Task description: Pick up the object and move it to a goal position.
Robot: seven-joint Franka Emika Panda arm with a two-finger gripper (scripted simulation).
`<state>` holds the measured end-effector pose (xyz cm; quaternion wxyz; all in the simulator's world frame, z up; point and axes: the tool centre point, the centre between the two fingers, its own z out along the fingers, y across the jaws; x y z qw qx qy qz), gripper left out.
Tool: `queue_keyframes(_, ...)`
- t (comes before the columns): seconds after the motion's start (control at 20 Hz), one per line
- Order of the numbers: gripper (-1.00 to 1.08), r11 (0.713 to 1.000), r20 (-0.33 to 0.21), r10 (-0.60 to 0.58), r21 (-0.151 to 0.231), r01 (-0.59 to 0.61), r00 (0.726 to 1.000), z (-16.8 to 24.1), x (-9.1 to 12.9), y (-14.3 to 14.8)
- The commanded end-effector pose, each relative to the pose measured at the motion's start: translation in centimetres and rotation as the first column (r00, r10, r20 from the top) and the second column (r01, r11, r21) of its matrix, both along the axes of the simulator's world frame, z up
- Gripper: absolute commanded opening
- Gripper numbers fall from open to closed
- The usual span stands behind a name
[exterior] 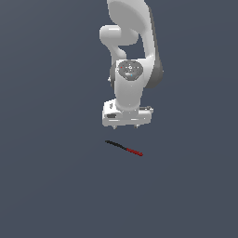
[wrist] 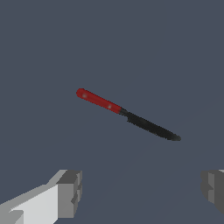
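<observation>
The object is a thin stick, black on one half and red on the other, lying flat on the dark grey floor. In the wrist view the object looks like a small knife with a red handle and black blade. My white gripper hangs above it, a short gap over the floor, pointing down. The gripper is open, its fingers wide apart with nothing between them; the object lies beyond the fingertips.
The white arm rises behind the gripper toward the top of the exterior view. The dark grey floor spreads evenly around the object.
</observation>
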<state>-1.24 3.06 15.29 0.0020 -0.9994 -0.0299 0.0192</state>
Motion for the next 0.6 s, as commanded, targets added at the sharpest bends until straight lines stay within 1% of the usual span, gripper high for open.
queue_keyframes(0.0,1.0,1.0,0.0,0.0,0.0,0.0,1.0,0.0,0.0,0.0)
queue_keyframes(0.55,1.0,0.999,0.01,-0.04,0.006,0.04,0.999,0.9,0.8,-1.2)
